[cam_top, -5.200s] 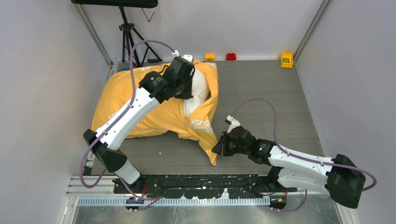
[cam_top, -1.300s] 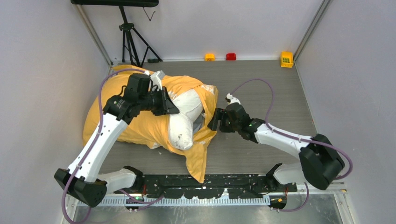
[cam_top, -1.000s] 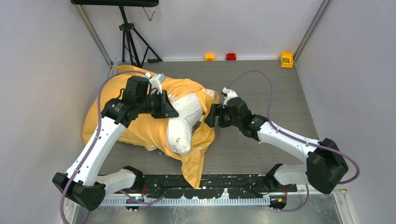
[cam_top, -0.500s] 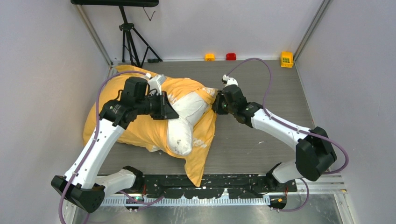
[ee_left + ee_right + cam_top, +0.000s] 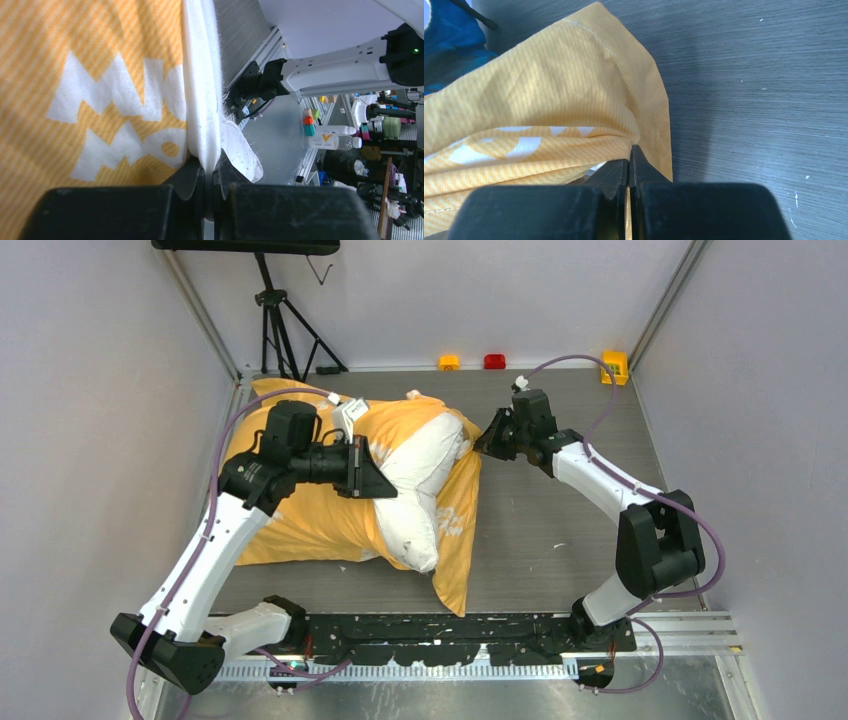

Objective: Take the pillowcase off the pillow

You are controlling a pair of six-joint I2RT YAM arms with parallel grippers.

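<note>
The orange-yellow pillowcase (image 5: 300, 525) lies on the left half of the table, its open end facing right. The white pillow (image 5: 415, 480) bulges out of that opening. My left gripper (image 5: 375, 478) is shut on a fold of the pillow's white fabric (image 5: 202, 100), right beside the printed pillowcase (image 5: 75, 90). My right gripper (image 5: 488, 440) is shut on the pillowcase's far right edge (image 5: 574, 110) and holds it well above the grey table. A long flap of pillowcase (image 5: 455, 570) hangs toward the near edge.
Small orange (image 5: 449, 362), red (image 5: 494, 361) and yellow (image 5: 613, 366) blocks sit along the back wall. A black tripod (image 5: 280, 315) stands at the back left. Grey walls close both sides. The black rail (image 5: 440, 635) runs along the near edge.
My right gripper has moved back and to the right, pulling the pillowcase edge with it. More white pillow shows, and the pillow has shifted toward the near edge with my left gripper.
</note>
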